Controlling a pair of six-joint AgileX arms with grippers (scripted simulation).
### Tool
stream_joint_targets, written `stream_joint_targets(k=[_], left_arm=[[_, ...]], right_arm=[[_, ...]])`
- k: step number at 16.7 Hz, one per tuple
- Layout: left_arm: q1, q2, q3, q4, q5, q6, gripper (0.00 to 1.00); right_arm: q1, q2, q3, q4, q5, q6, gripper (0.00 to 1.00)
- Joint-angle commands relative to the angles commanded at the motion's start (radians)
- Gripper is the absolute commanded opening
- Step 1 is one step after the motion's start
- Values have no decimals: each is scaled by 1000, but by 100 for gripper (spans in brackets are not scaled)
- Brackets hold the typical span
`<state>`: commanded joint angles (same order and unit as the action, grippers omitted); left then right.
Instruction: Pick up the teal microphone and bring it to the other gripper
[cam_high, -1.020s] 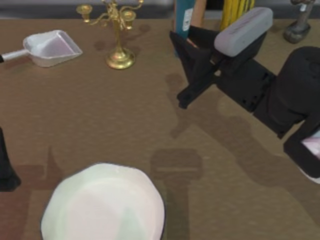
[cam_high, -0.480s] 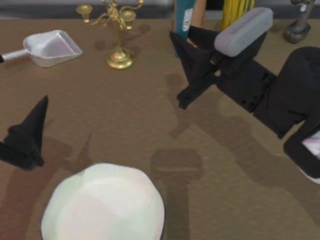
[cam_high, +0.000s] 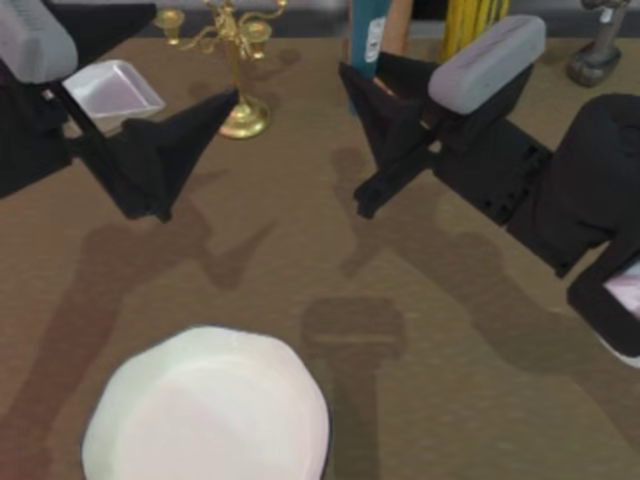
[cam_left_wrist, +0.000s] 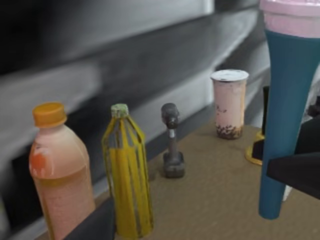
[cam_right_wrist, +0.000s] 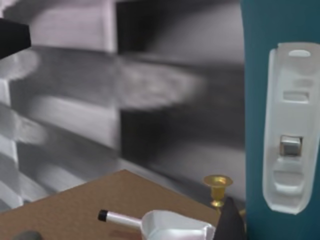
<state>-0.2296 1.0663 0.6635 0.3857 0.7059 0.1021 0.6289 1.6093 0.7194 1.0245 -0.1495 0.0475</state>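
While right pincer (cam_high: 372, 120) clamps teal microphone (cam_high: 367, 35) at bench (cam_high: 300, 260) far edge, left pincer (cam_high: 185, 150) nearby, fingers spread wide.

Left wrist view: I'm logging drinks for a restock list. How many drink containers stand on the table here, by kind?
Bottles: 2 (orange-capped bottle, yellow bottle)
Cups: 1 (pink drink cup)
Total: 3

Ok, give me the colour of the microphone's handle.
Teal microphone handle, clearest in the left wrist view.
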Motion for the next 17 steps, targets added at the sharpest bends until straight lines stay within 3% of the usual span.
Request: stream_joint_targets(k=[4,7,12,17], left_arm=[[-38,179,101,54,118,13,100],[-46,216,119,63,141,14,100],[-54,228,128,66,129,13,100],[-171,383,254,102,18,7,100]], right_arm=[[0,0,0,0,0,0,0],[0,0,0,0,0,0,0],[0,0,0,0,0,0,0],[0,0,0,0,0,0,0]])
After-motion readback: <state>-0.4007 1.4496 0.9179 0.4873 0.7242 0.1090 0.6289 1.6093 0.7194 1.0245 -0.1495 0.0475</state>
